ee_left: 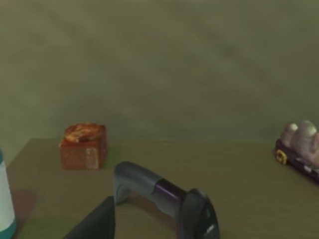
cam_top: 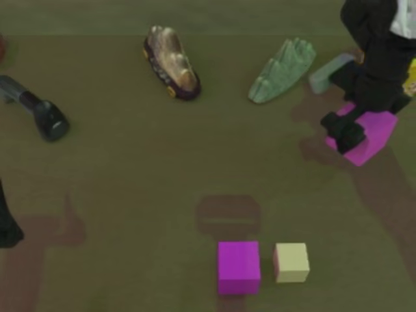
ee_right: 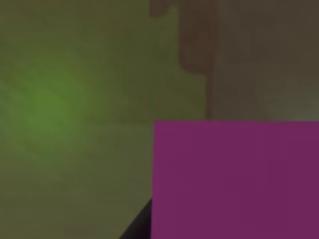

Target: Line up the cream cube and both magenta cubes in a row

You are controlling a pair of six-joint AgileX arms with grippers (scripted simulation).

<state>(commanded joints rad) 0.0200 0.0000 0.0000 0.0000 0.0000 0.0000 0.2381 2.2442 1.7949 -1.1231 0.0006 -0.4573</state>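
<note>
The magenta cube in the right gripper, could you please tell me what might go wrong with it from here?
The right gripper holds the far magenta cube between its fingers, and an off-centre grasp may twist it. The grey block and green ridged object lie close. Placement could nudge the cream cube beside the near magenta cube.

Front centre of table: magenta cube with cream cube just beside it on right, small gap between. Second magenta cube far off at right side, tilted, in right gripper. Behind it, block near right arm. Ridged wedge left of block. Shoe further left, back centre. Scanner at left side. Left gripper at left edge, well clear of cubes. Box beyond scanner, seen from left wrist.
</note>
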